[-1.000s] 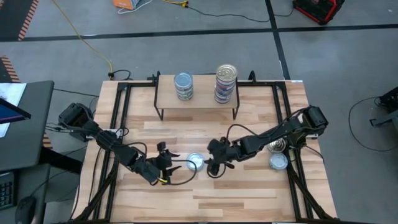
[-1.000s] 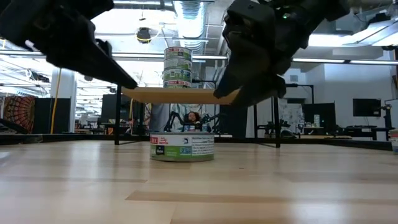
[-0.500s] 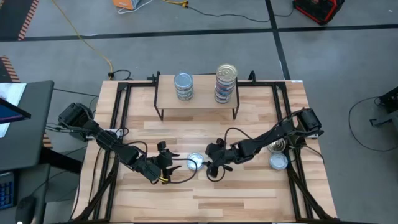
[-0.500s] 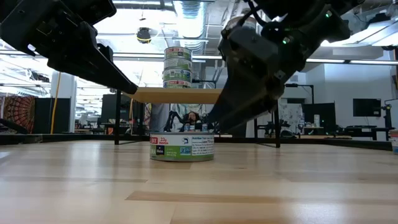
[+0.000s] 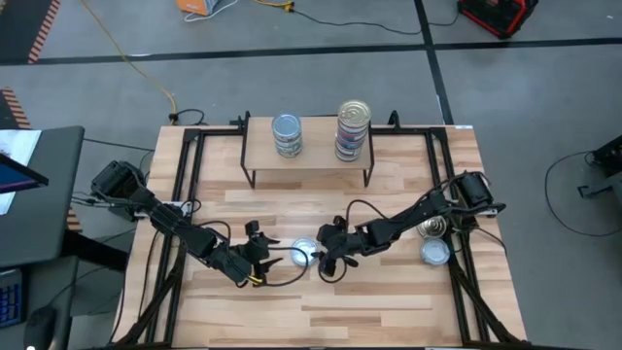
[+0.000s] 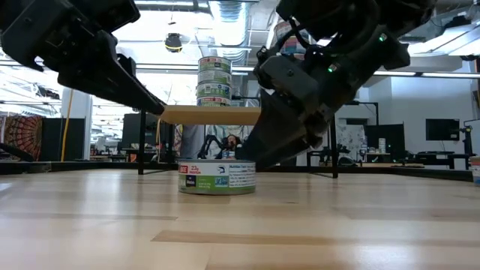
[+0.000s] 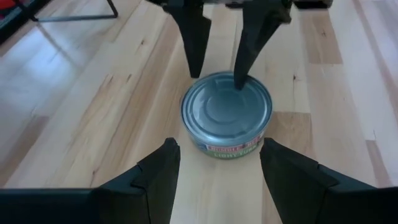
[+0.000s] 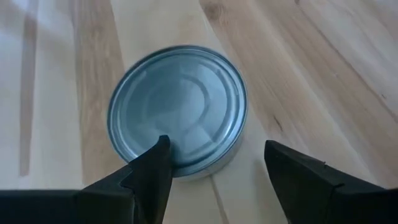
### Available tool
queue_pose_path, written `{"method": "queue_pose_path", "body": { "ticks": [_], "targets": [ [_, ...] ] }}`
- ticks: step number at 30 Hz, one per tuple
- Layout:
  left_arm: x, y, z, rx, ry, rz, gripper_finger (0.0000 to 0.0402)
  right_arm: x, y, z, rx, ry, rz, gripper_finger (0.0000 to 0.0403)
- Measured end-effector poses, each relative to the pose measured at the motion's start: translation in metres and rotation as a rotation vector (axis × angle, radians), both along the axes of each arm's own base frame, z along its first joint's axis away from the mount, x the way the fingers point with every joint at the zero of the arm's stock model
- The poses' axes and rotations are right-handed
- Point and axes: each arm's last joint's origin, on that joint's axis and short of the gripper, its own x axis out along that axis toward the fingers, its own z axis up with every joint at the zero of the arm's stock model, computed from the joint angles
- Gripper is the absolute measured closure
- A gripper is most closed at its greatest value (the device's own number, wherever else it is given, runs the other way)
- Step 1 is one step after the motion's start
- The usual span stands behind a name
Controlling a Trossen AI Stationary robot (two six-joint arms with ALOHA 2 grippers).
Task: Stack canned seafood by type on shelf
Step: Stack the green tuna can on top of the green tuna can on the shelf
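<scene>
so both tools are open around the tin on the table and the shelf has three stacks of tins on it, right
Not quite: the shelf carries two stacks, as the high view shows. Both the left tool and right tool are open by the tin on the table.

Bright, even ceiling light; low view backlit, arms dark silhouettes, foreground wood blurred.

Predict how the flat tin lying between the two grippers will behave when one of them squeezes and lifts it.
The tin is metal, so it should stay stiff when squeezed. Its smooth round wall may slip between narrow fingers. It sits low and wide on the table, so a nudge would probably slide it rather than tip it.
</scene>
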Motion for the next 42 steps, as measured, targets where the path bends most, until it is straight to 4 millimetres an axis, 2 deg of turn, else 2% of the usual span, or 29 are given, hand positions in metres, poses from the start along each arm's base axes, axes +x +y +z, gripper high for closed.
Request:
{"method": "queue_pose_path", "body": {
  "ticks": [19,22,25,31,37,42],
  "targets": [
    [-0.001,-0.001,-0.002,-0.081,0.024,-0.013,0.0189,-0.025,0.016,-0.008,-0.143,0.2,-0.008,0.0127],
    [-0.001,-0.001,-0.002,-0.07,0.026,-0.017,0.0189,-0.03,0.02,0.0,-0.165,0.186,0.001,0.0127],
    [0.0,-0.001,-0.002,-0.06,0.024,-0.019,0.0189,-0.035,0.019,0.016,-0.154,0.159,0.013,0.0127],
    [0.0,0.0,-0.002,-0.06,0.02,-0.014,0.0189,-0.044,0.034,0.041,-0.22,0.094,0.164,0.0127],
    [0.0,0.0,-0.001,-0.054,0.021,-0.018,0.0189,-0.048,0.061,0.039,-0.391,0.053,0.409,0.0127],
    [0.001,0.0,-0.001,-0.032,0.017,-0.03,0.0189,-0.046,0.07,0.025,-0.543,0.062,0.478,0.0127]
  ]
}}
